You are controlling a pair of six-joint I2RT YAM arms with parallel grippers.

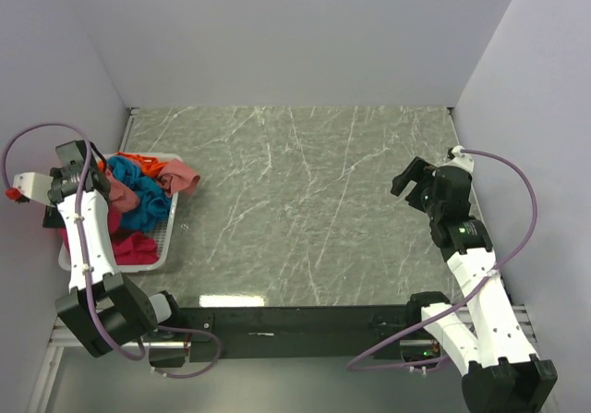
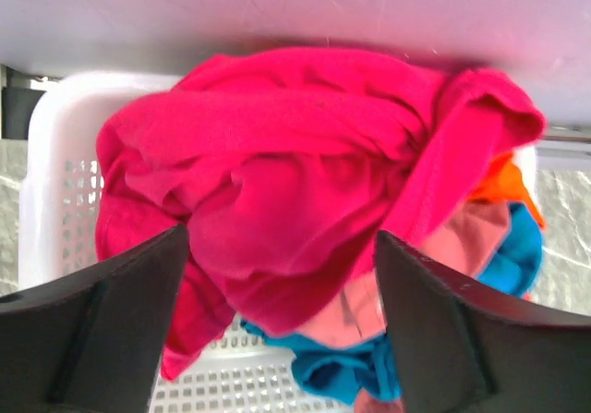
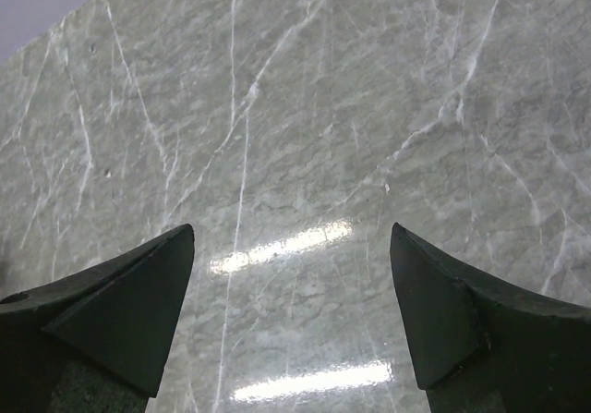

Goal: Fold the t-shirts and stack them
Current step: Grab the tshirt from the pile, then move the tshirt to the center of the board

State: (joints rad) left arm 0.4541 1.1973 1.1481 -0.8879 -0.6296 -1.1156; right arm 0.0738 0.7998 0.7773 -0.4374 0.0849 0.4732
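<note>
The step in hand looks like the first pick: taking one shirt out of the heap so it can be spread on the counter [image 3: 323, 108]. To do it well, the left pincer [image 2: 282, 233] should drop straight onto the top fold of the magenta shirt [image 2: 277, 145] and pinch a single layer near an edge or hem, not a deep bunch. A deep bite could drag the shirts tangled beneath it out as well, or tip the light basket [image 2: 55, 136]. A slow lift would show whether anything clings.

The left pincer stands apart, holding nothing. In the left wrist view the magenta shirt lies directly in the gap between the two fingers and runs up toward 12 o'clock, crowning the heap. Whether the tips touch the cloth I cannot tell. The orange shirt [image 2: 503, 184] peeks out at 3 o'clock, the dusty pink shirt [image 2: 457, 247] just under it, and the teal shirt [image 2: 517, 256] trails toward 5 o'clock.

All the shirts sit in the basket at the counter's 9 o'clock edge. The right pincer [image 3: 292, 228] is also apart and empty, hanging over bare marble near 3 o'clock, well away from the basket.
</note>
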